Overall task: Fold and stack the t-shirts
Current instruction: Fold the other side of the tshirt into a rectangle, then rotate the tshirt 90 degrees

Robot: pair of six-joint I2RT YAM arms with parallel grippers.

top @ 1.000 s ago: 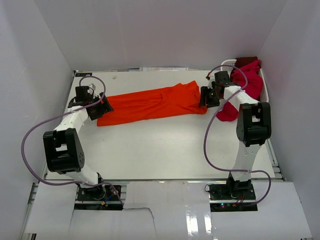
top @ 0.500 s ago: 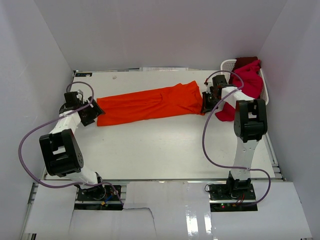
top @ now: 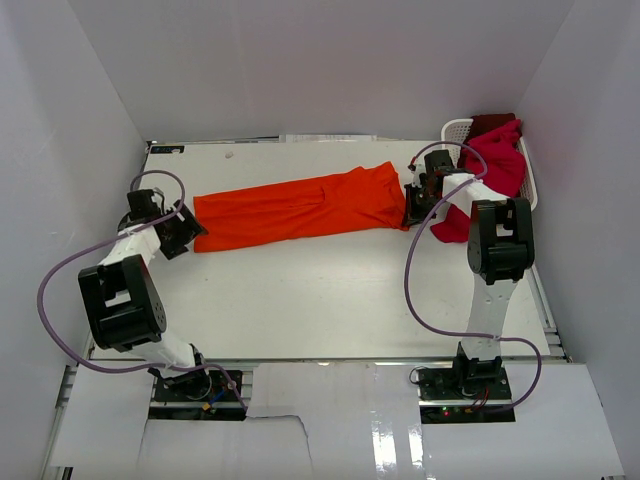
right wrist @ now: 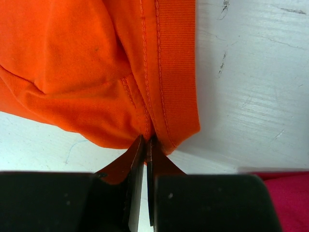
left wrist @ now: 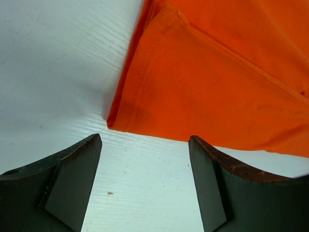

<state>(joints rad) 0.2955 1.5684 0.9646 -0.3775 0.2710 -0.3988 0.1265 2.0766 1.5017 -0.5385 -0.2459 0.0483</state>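
White walls [top: 330, 60] enclose a white bench [top: 320, 290] with 2 arms mounted at its near edge. 1 orange shirt [top: 300, 208] lies flat across the far half of the bench as a long, narrow band running left to right, with a lengthwise fold line visible along its middle. The left arm [top: 125, 290] reaches to the left end of this shirt. The left jaws are released: both fingers [left wrist: 72, 183] stand wide apart over bare bench, just short of the shirt's near-left corner and not touching the cloth. The stitched hem at that corner lies flat on the surface. The right arm [top: 495, 250] reaches to the right end of the orange shirt. The right jaws are clenched on the shirt's edge: the 2 fingers [right wrist: 130, 164] meet at a point where a ribbed, double-stitched band folds over, and the cloth bunches slightly to the left of the grip. A white basket [top: 458, 128] sits at the far-right corner of the bench. 1 crimson shirt [top: 497, 165] hangs out of the basket and trails onto the bench beside the right arm. 1 dark red shirt [top: 493, 122] shows at the basket's far side.
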